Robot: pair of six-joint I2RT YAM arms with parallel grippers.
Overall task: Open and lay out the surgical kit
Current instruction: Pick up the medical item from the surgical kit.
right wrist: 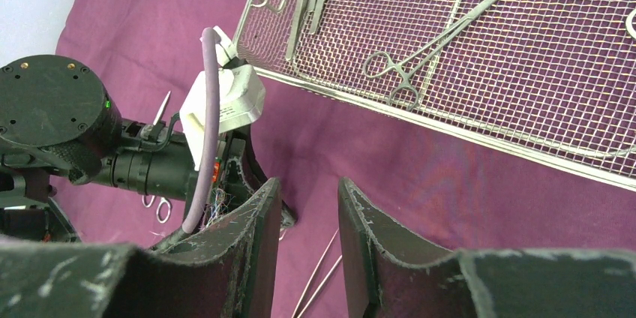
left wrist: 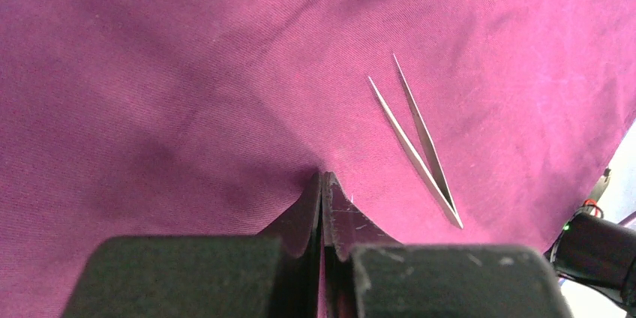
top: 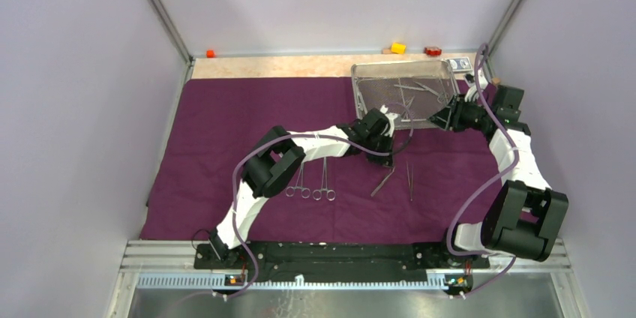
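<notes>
The big purple cloth wrap is already opened and lies flat on the desk. The wire tray sits on the far right part of it. Some tools are already out. Two clamps with ring handles lie side by side on the cloth, and two tweezers lie a little to their right. So a good part of the job is done.

But the tray is not empty yet. I can see one clamp lying slanted on the mesh, and a few more thin steel tools near the tray's far corner. I think those must come out and go in the row too.

My left claw is pressed together, tip to tip. The tips point down at the cloth, right by a small fold. I see no tool in it. I cannot tell if it nips a bit of cloth. One pair of tweezers lies near it on the cloth, not touching.

My right claw is spread apart and holds nothing. It hangs over the cloth just beside the tray's near edge, close to my left arm.
</notes>
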